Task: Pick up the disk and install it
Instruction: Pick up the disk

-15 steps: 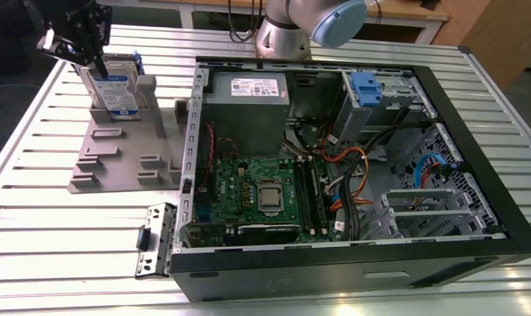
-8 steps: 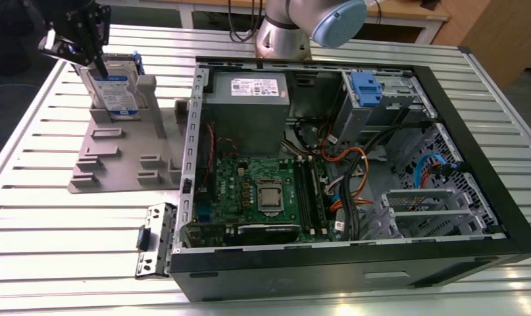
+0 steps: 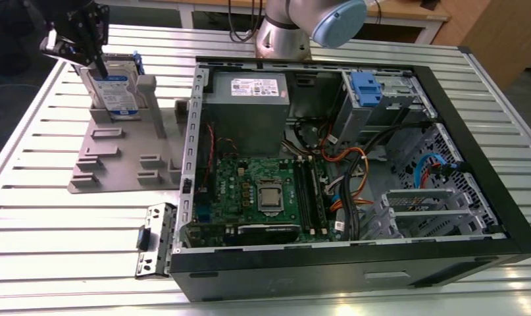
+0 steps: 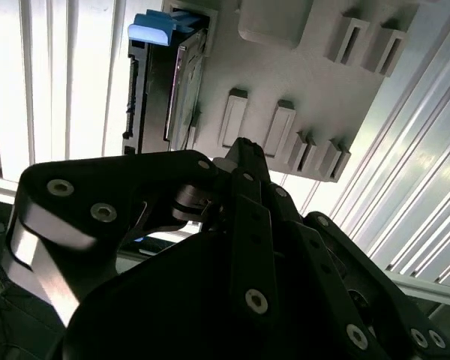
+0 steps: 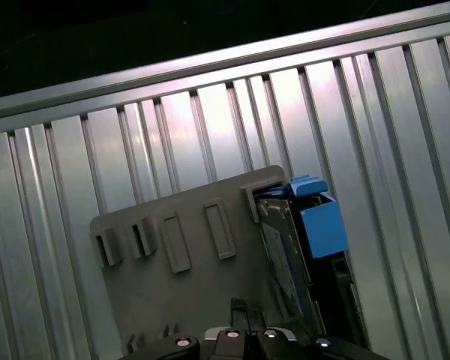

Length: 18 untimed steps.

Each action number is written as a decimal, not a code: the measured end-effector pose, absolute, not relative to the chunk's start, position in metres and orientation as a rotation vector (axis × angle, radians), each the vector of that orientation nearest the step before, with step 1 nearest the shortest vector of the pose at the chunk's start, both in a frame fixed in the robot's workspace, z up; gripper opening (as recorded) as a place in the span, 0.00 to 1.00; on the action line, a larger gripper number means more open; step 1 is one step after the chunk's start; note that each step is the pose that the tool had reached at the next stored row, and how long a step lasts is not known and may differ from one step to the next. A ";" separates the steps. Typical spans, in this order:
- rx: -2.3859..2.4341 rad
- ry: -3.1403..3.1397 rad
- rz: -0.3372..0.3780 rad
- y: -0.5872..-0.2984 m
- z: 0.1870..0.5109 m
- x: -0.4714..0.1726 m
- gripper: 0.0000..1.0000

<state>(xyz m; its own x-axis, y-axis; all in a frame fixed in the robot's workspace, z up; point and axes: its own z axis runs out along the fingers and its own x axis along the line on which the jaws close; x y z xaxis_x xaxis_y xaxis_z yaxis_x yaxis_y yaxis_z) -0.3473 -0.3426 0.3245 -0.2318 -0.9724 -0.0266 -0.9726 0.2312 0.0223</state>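
The disk (image 3: pixel 116 89), silver with a white-and-blue label and a blue caddy frame, stands on edge in a slot of the grey plastic holder (image 3: pixel 116 155) at the exterior view's far left. My black gripper (image 3: pixel 95 64) hangs beside the disk, a little off its label face, clear of it. Both wrist views look down on the disk edge-on (image 4: pixel 172 97) (image 5: pixel 285 259), with the caddy's bright blue tab (image 4: pixel 156 30) (image 5: pixel 320 223) at one end. The holder (image 4: pixel 300 75) (image 5: pixel 187 285) lies beneath the gripper (image 4: pixel 244 150) (image 5: pixel 241 309).
An open computer case (image 3: pixel 476 164) takes up the exterior view's right, holding a motherboard (image 3: pixel 260 191), a grey power supply (image 3: pixel 245 99), loose cables and a drive bay with a blue part (image 3: pixel 366 89). A silver-grey bracket (image 3: pixel 155 240) lies by the case on the slatted metal table (image 3: pixel 37 217).
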 end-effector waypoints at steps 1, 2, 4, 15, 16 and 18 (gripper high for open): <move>-1.949 2.455 0.053 -0.343 0.324 -0.347 0.10; -1.955 2.450 0.053 -0.343 0.324 -0.347 0.10; -1.967 2.441 0.053 -0.343 0.324 -0.347 0.10; -2.032 2.388 0.054 -0.343 0.324 -0.347 0.10; -2.037 2.383 0.054 -0.343 0.324 -0.347 0.10; -2.049 2.374 0.054 -0.343 0.324 -0.347 0.10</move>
